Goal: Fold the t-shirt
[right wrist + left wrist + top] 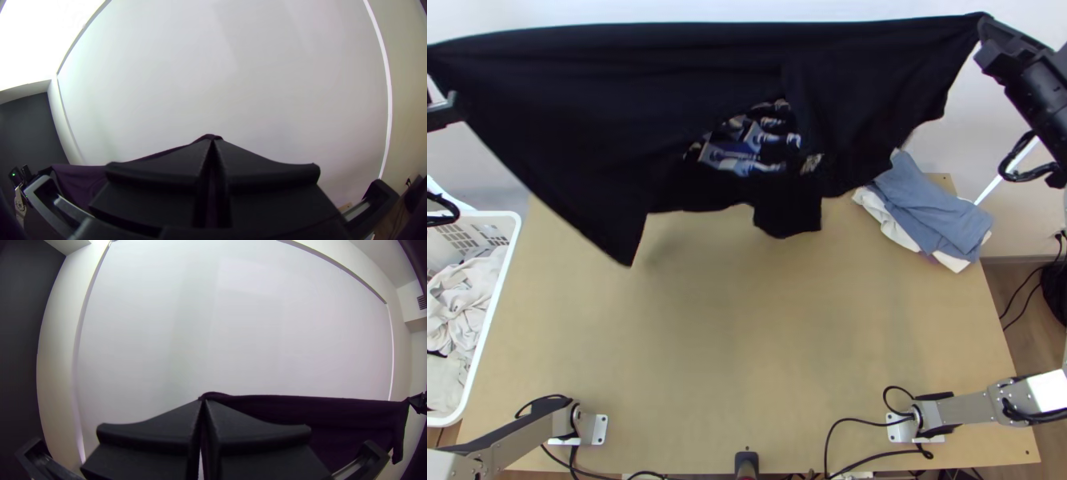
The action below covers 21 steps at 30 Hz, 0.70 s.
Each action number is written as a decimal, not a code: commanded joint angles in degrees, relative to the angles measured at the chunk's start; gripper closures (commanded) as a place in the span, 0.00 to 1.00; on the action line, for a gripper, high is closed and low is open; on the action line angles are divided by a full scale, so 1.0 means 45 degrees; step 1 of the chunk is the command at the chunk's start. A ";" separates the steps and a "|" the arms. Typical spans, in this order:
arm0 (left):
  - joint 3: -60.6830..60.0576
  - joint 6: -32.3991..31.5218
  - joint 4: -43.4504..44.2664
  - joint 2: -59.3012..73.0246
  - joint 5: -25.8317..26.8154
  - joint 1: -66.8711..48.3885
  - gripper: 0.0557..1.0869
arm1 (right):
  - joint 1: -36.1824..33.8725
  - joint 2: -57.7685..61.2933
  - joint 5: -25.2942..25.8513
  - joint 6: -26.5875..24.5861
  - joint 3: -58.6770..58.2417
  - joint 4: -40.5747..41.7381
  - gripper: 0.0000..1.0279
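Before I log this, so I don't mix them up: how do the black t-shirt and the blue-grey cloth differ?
The t-shirt is black with a partly visible print; the blue-grey cloth looks plain. The t-shirt is stretched in the air between the left gripper and right gripper; the blue-grey cloth lies bundled on white fabric. Both are cloth.

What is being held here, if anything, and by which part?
The black t-shirt, hanging by its stretched upper edge: the left gripper pinches one end, the right gripper the other.
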 commanded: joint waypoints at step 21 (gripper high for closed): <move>-0.0110 -0.0073 0.0104 -0.4111 -0.0881 0.0793 0.96 | -0.0127 -0.7098 0.0451 -0.1300 -0.1591 -0.0512 0.97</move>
